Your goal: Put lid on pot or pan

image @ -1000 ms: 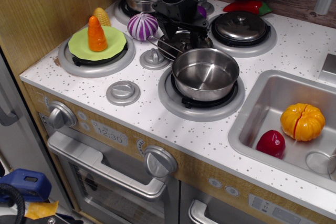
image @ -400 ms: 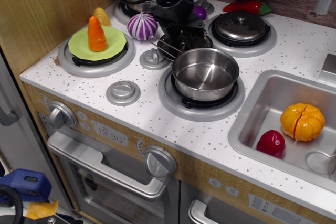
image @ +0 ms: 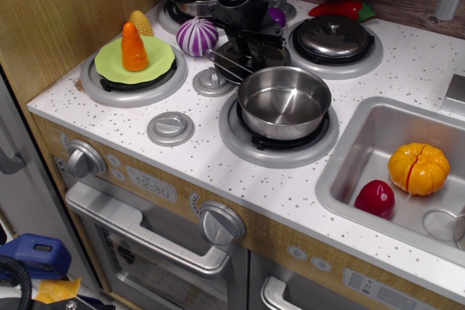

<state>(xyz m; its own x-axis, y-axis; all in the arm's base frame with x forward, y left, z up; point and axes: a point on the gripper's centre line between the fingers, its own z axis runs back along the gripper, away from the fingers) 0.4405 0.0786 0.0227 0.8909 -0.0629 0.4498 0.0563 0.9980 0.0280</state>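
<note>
The steel pot [image: 284,102] stands open and empty on the front right burner. The shiny silver lid [image: 229,64] is held just behind the pot, against its far left rim, and is mostly covered by my arm. My black gripper [image: 255,49] is low over the lid's middle, with its fingers down around where the knob is. The knob itself is hidden, but the fingers have closed on it. A darker domed lid [image: 333,35] with a knob rests on the rear right burner.
A green plate [image: 135,59] with an orange carrot sits on the front left burner. A purple onion [image: 197,36] is left of the gripper. Grey dial discs [image: 171,128] lie on the counter. The sink [image: 378,147] at right holds a pumpkin and a red fruit.
My gripper has risen slightly with the lid behind the pot. The pot has stayed where it was.
</note>
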